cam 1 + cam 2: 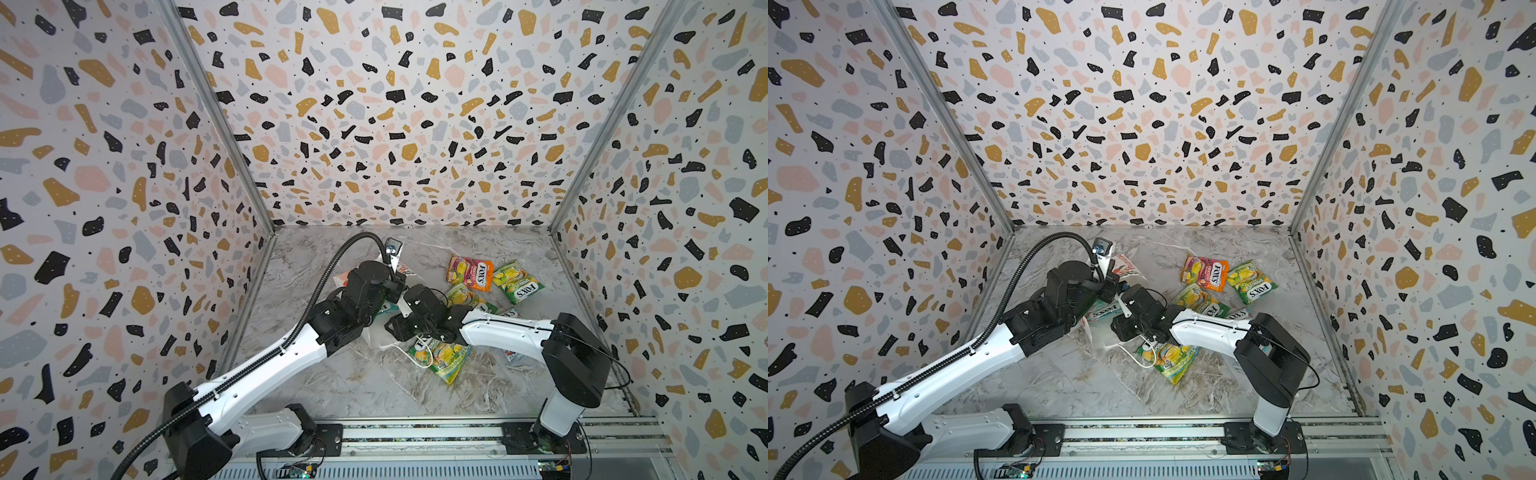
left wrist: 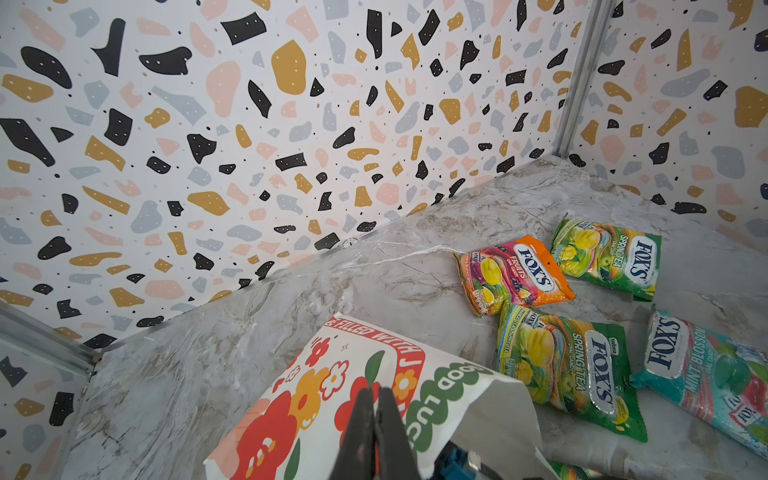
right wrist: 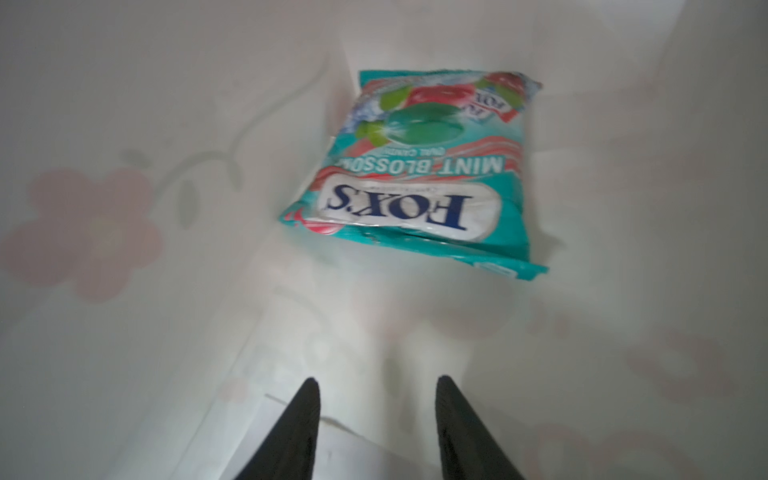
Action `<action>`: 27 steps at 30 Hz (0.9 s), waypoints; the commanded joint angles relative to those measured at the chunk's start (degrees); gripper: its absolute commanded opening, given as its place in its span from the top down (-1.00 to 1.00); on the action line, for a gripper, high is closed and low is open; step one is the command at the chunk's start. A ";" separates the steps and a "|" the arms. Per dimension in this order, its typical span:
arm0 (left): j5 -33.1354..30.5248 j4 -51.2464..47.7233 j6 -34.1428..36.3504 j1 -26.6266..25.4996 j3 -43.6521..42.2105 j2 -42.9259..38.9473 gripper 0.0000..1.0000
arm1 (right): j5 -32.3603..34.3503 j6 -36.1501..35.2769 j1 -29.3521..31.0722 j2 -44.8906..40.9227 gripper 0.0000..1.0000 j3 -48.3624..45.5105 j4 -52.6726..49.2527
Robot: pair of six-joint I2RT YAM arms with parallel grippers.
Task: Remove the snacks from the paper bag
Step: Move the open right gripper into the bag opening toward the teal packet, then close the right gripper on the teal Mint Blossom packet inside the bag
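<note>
Black fingers of the right gripper [image 3: 378, 380] stand partly apart and hold nothing. They are inside the bag [image 2: 316, 390], aimed at a teal packet [image 3: 419, 174] that lies on the white paper ahead, untouched. The left gripper [image 2: 375, 395] is pinched shut on the bag's printed wall and seems to prop the mouth open. Out on the table [image 2: 374, 270] lie five more: an orange packet [image 2: 513, 274], a far green packet [image 2: 609, 255], a near green packet [image 2: 569, 370], a second teal packet [image 2: 706, 374] and, in a top view, a third green packet [image 1: 440, 357] by the cord handle. I judge the last snack is being fetched. Next, reach deeper, close on the packet's glossy near edge, then draw it out without dragging the bag
</note>
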 commanded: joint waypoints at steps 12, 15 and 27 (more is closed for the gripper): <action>0.99 3.88 -1.46 -0.10 -0.16 -0.05 1.00 | -2.82 -1.16 -6.54 5.73 -0.05 9.51 -6.83; 0.66 3.84 -3.54 -0.10 0.66 1.29 1.00 | -7.15 1.79 -6.59 5.83 -0.06 9.92 -4.85; -0.87 6.49 -6.98 -0.10 -0.35 1.87 1.00 | -8.75 19.34 -6.58 10.80 -0.11 13.75 -2.73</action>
